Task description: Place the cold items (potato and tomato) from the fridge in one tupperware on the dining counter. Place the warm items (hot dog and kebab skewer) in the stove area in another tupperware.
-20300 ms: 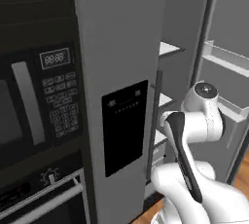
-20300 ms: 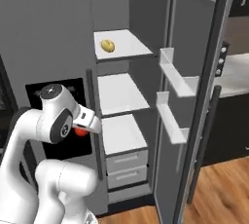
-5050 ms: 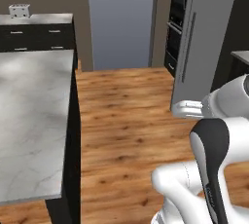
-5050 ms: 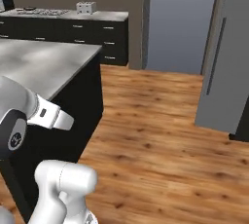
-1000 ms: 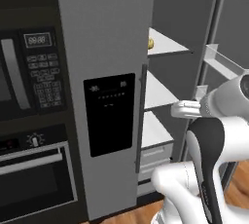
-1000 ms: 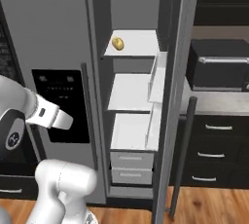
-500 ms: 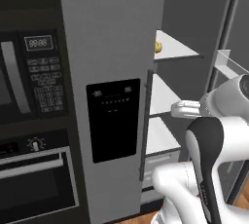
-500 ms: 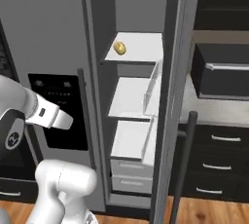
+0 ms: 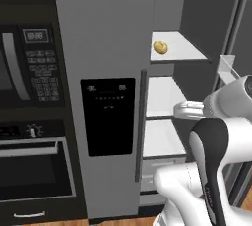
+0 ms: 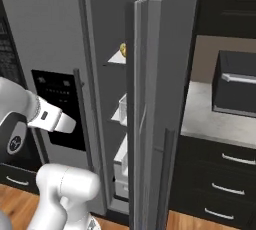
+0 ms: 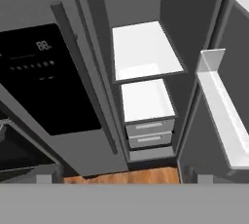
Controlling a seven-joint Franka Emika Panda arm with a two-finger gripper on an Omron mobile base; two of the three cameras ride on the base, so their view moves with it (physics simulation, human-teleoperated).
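One small yellow-brown potato [image 9: 160,47] sits on the top white shelf [image 9: 183,49] of the open grey fridge [image 9: 106,38], up above your gripper and well away from it. You cannot tell if your gripper is open or holds anything. No tomato or tupperware shows, so most of the job looks left.

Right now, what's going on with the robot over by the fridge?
The robot's white arm is parked in front of the fridge, whose right door stands open. A potato sits on the top shelf, untouched. The lower shelves look bare, and no tomato can be seen from here. The hand camera looks down at the middle shelves and drawers. The fingers are hard to make out, so it is unclear whether they are open. A tomato was picked up earlier.
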